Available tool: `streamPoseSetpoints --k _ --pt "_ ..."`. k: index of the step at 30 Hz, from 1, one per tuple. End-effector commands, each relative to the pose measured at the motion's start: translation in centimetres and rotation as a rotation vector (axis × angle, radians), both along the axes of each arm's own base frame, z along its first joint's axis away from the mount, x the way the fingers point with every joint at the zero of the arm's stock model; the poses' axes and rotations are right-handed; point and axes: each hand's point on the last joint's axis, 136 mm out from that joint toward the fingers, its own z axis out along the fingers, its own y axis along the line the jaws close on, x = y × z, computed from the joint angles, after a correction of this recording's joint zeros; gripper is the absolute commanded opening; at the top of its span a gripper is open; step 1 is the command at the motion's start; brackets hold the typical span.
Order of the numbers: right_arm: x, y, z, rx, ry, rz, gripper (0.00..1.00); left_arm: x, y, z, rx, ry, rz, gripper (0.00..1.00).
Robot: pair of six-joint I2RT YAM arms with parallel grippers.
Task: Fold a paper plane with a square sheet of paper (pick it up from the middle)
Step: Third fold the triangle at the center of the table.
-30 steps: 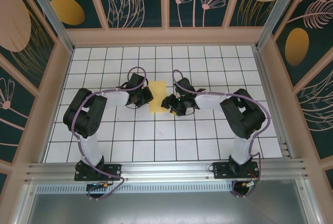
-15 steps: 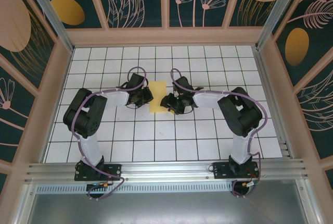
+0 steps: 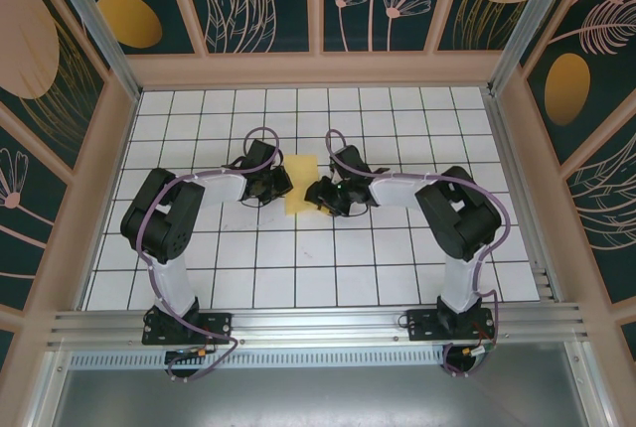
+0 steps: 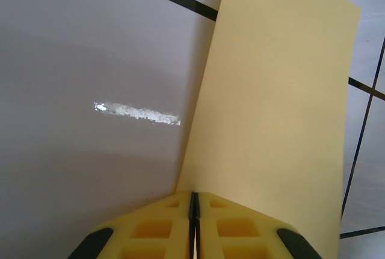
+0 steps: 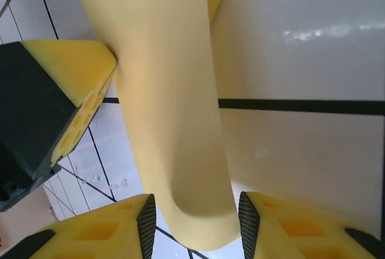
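The square sheet of paper [image 3: 301, 181] lies mid-table between both grippers, yellow and partly rolled over on itself. In the right wrist view its curled fold [image 5: 171, 108] runs between the spread fingers of my open right gripper [image 5: 194, 211], with narrow gaps on both sides. My left gripper [image 3: 282, 187] sits at the sheet's left edge. Its jaws are shut tight in the left wrist view [image 4: 194, 197], with the flat paper [image 4: 277, 102] stretching away beyond the tips and nothing visible between them. The left gripper's finger [image 5: 72, 84] touches the curl's side. My right gripper [image 3: 320, 193] is at the sheet's right edge.
The white gridded table [image 3: 298, 268] spreads around the arms, walled by a wooden frame [image 3: 318, 70] at the back and sides. An aluminium rail [image 3: 318, 323] runs along the near edge by the arm bases.
My right gripper has crept slightly left, closer in over the paper's right edge. The left arm has stayed put.
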Motion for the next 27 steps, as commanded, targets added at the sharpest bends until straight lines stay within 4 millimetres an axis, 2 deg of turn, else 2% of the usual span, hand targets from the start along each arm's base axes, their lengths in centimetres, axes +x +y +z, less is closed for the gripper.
streamPoseSetpoints --k 1,8,15,19,22,27 --pt "0.3 0.0 2.1 0.075 -0.033 -0.021 0.42 -0.9 0.8 -1.0 0.038 0.031 0.014 0.11" --pt "0.4 0.4 4.1 0.179 -0.097 -0.001 0.43 -0.8 0.8 -1.0 0.037 0.031 0.013 0.11" --pt "0.6 0.4 3.5 0.172 -0.081 -0.014 0.40 -0.7 0.7 -0.9 0.033 0.031 0.012 0.11" --pt "0.6 -0.3 3.0 0.146 -0.066 -0.046 0.31 -0.7 0.6 -0.6 0.030 0.027 0.008 0.11" --pt "0.8 -0.8 3.0 0.139 -0.065 -0.068 0.21 -0.5 0.5 -0.3 0.023 0.019 0.006 0.11" --pt "0.9 -1.8 2.4 0.087 -0.040 -0.095 0.01 0.5 -0.6 2.2 -0.029 -0.048 -0.022 0.15"
